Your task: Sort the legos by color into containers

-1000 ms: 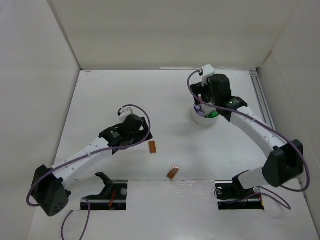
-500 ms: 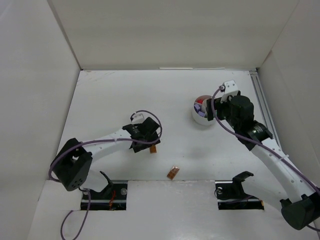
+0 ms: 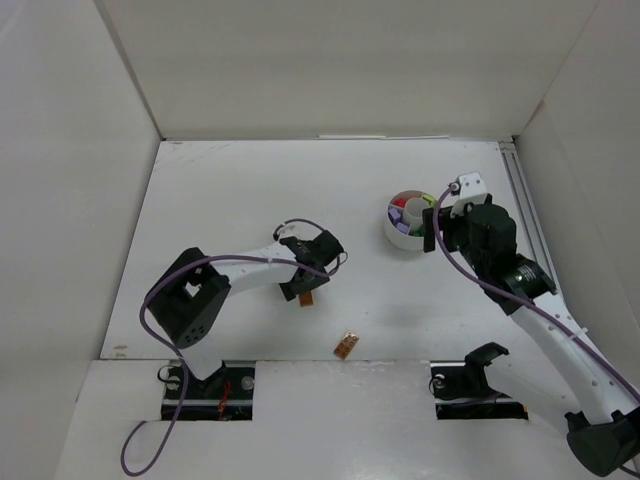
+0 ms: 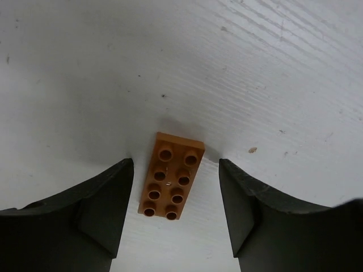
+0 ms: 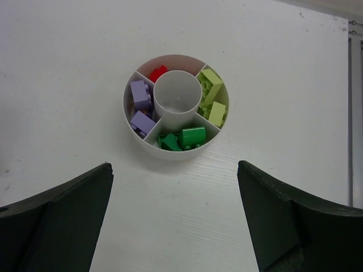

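- The left hand is hanging low over the desk, its fingers standing apart.
- An orange brick is lying flat on the desk, studs up, right between those fingers. A thin strip of desk is showing on each side of it, so neither finger is touching it.
- The brick's long side is running roughly along the fingers, tilted a little. Its far end is reaching just past the fingertips.
- A second orange brick is lying on the desk well apart from the left hand, off to its right and nearer the arm bases.
- The right hand is hovering with its fingers spread wide and gripping nothing.
- The round white dish is sitting on the desk just ahead of the right hand, centred between its fingertips and touching neither.
- Around the dish's hub, the wedge nearest the hand is holding green bricks.
- The wedge to the hand's left is holding purple bricks.
- The wedge to its right is holding lime bricks.
- The far wedge is holding a red brick.
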`<state>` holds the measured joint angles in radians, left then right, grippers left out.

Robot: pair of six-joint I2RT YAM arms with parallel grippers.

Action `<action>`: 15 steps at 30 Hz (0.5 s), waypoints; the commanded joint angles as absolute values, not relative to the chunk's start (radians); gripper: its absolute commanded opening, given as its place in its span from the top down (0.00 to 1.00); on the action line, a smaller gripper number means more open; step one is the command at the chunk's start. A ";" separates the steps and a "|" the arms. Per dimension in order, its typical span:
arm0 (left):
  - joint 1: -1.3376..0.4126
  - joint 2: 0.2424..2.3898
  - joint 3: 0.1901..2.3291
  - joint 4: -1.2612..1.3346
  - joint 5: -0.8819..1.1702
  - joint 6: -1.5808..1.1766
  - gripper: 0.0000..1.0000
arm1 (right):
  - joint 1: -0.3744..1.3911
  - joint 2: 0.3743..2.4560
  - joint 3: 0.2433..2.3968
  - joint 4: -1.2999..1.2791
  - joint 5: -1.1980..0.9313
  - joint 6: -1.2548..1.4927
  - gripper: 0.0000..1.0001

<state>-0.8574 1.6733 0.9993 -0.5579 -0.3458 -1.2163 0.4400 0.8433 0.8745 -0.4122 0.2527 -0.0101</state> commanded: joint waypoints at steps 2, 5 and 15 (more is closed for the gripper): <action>-0.861 1.678 1.008 -0.638 -0.377 -1.276 0.44 | 0.449 0.819 0.876 -0.408 0.278 0.002 0.05; -0.861 1.678 0.999 -0.629 -0.377 -1.276 0.52 | 0.449 0.819 0.876 -0.399 0.278 0.002 0.05; -0.879 1.698 1.080 -0.626 -0.414 -1.230 0.78 | 0.449 0.796 0.867 -0.408 0.278 0.002 0.05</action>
